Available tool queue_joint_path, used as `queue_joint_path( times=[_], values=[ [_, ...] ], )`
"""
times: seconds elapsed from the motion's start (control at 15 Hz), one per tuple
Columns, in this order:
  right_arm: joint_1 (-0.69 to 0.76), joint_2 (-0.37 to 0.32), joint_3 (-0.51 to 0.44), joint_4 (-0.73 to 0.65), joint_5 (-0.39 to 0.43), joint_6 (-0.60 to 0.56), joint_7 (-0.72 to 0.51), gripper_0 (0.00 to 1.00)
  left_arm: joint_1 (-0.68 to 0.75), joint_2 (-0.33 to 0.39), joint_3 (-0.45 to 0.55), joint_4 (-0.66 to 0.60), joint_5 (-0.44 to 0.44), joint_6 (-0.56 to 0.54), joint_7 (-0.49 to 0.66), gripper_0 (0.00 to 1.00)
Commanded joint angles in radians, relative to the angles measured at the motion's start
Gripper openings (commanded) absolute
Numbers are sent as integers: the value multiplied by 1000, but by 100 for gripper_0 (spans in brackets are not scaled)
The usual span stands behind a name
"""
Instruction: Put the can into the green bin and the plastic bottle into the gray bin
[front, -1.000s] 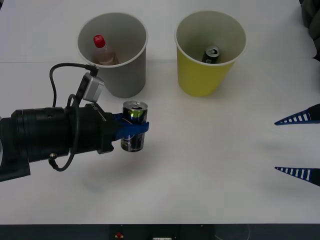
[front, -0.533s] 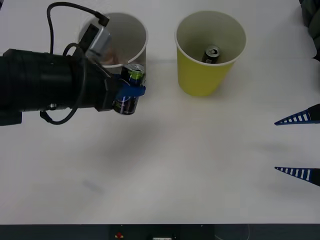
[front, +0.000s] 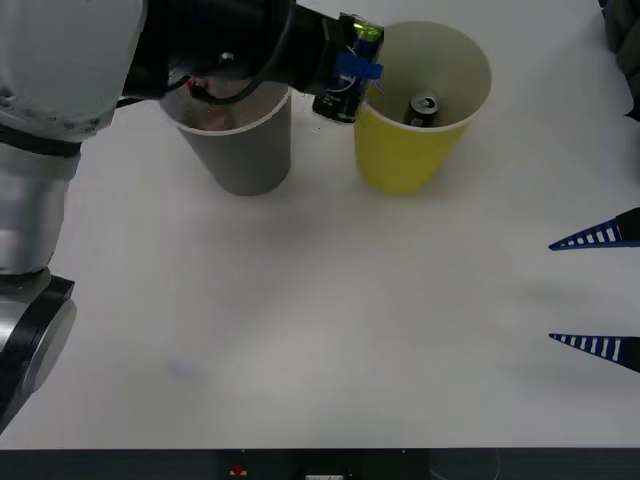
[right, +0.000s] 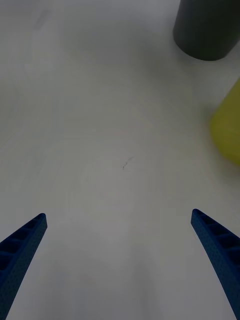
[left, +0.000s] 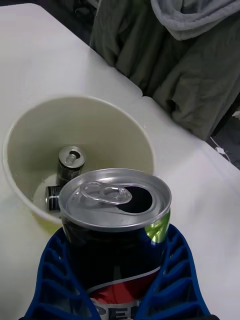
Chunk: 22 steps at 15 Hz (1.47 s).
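1. The left gripper (front: 352, 72) is raised above the worktop (front: 320, 330), at the near-left rim of the green bin (front: 415, 135). Its arm reaches across over the mouth of the gray bin (front: 240, 150).
2. Its jaws are closed on the can (front: 345, 80), one blue ribbed finger on each side of the dark body. The can is clear of the worktop and tilted in the front view.
3. In the left wrist view the can (left: 117, 225) shows its silver top with the opening punched. The open green bin (left: 80, 150) lies just beyond it.
4. Inside the green bin, two other cans (left: 67, 167) lie on the bottom: one upright with its silver top showing, one on its side.
5. The gray bin stands just to the left of the green bin, apart from it. A small red patch (front: 200, 88) shows inside it beneath the arm; what it belongs to cannot be told.
6. The right gripper (front: 598, 291) is parked at the right edge of the worktop, jaws spread wide and holding nothing.
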Motion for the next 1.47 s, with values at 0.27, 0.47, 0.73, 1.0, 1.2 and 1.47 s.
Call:
queue_joint_path(
  times=[0.27, 0.47, 0.73, 1.0, 1.2, 1.47],
  values=[
    [0, 0, 0, 0, 0, 0, 0, 100, -208, -102, -110, 347, -6, 237, -23, 0],
    [0, 0, 0, 0, 0, 0, 0, 100, -268, -122, -234, 479, -6, 423, -32, 0],
    [0, 0, 0, 0, 0, 0, 0, 100, -281, -125, -337, 541, 11, 541, -35, 0],
    [0, 0, 0, 0, 0, 0, 0, 100, -281, -125, -337, 541, 10, 539, -43, 0],
    [0, 0, 0, 0, 0, 0, 0, 100, -279, -124, -337, 541, -3, 519, -55, 39],
    [0, 0, 0, 0, 0, 0, 0, 100, -281, -116, -337, 541, -19, 489, -118, 100]
  ],
)
